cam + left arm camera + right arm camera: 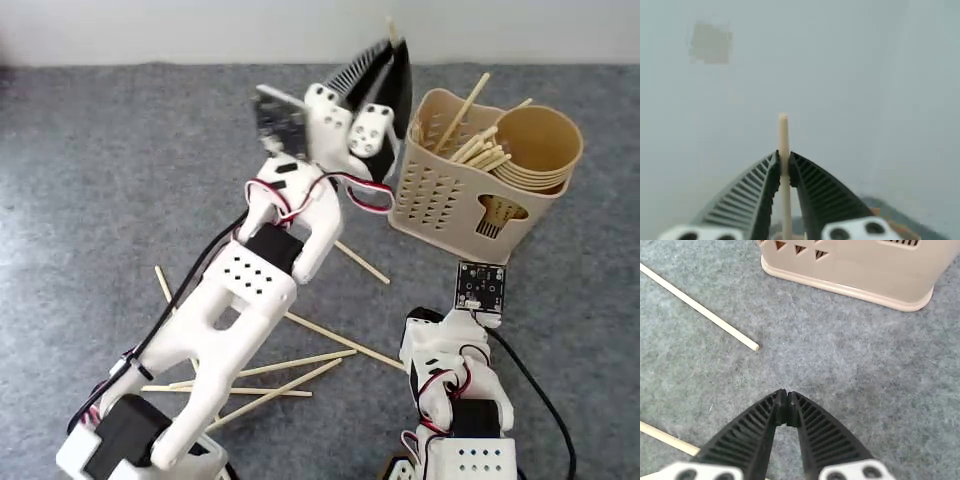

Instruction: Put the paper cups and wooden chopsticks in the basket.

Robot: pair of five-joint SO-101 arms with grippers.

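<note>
The worktop (90, 160) has a grey, felt-like surface. A pale wall (180, 30) rises along its far edge. A faint squarish patch (711, 44) marks that wall.

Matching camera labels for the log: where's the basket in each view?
High view: basket stands right of centre, in the picture's upper part.
Left wrist view: tan sliver beside the left gripper, which clamps the held chopstick, may be its rim; too blurred to tell.
Right wrist view: its lower wall lies ahead of the shut right gripper.
Shared landmark: loose chopstick ending short of the basket, high and right wrist views.
</note>
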